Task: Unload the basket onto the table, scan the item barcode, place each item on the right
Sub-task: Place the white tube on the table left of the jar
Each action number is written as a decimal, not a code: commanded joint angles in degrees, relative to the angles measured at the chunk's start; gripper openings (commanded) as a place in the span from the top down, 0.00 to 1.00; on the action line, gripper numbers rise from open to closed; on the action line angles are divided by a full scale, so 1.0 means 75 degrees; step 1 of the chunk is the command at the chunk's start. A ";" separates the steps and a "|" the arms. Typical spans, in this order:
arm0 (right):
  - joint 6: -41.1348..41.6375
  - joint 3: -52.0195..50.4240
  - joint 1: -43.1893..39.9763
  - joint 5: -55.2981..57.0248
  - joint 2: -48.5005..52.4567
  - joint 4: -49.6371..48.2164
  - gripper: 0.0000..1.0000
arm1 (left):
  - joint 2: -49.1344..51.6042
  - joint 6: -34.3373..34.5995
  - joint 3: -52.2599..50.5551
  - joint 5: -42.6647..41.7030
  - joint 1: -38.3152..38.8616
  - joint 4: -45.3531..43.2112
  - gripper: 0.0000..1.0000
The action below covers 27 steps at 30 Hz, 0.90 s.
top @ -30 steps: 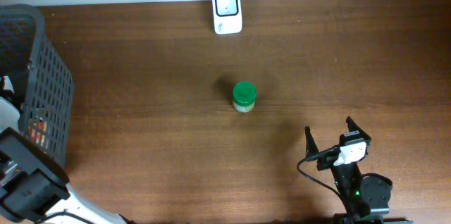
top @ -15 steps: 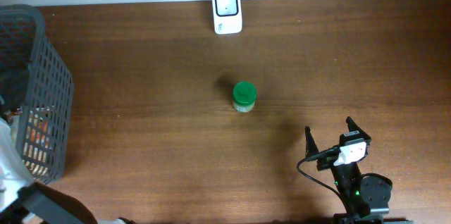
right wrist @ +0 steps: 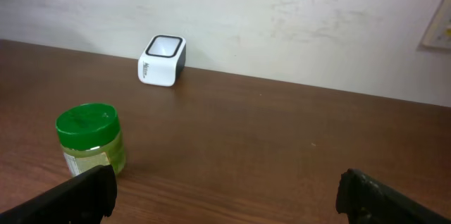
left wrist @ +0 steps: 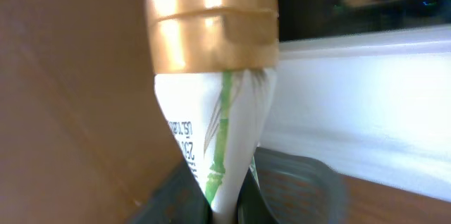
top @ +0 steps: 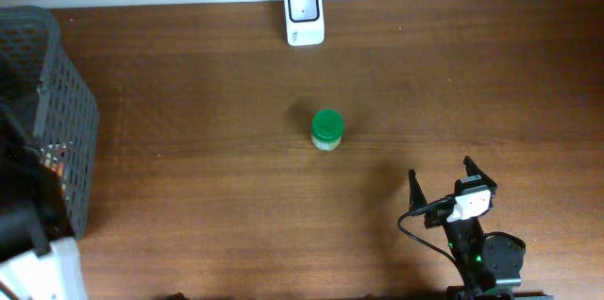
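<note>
Far left of the white box-shaped barcode scanner point(top: 304, 15), by the dark plastic mesh basket point(top: 66, 121), the left fingers point(left wrist: 248, 213) are clamped on the crimped tail of the white squeeze tube with a gold cap point(left wrist: 218, 132). Its long axis runs straight out from the fingers, cap outermost. The green-lidded jar point(top: 327, 130) stands on the brown wooden surface point(top: 189, 102) in front of the scanner, apart from it. Right of the scanner and well forward, the right fingers point(right wrist: 84, 189) stand wide apart, empty. We judge that the tube must travel rightward to the scanner.
</note>
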<state>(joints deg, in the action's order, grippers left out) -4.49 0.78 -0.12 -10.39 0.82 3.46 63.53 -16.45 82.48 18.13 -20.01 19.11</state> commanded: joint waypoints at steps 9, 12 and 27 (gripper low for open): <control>0.0055 -0.0061 0.0015 0.0017 -0.0061 0.0026 0.02 | 0.1489 0.4211 0.0096 -0.0047 0.4616 0.4876 1.00; 0.0055 -0.0061 0.0015 0.0017 -0.0061 0.0026 0.02 | 0.2562 0.4980 0.0093 -0.0047 0.5123 0.4951 1.00; 0.0055 -0.0061 0.0015 0.0017 -0.0061 0.0026 0.02 | 0.6577 0.6417 0.0093 -0.0070 0.6306 0.4307 1.00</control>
<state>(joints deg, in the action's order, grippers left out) -4.49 0.78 -0.12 -10.39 0.80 3.46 111.96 30.92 82.61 17.32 26.04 52.86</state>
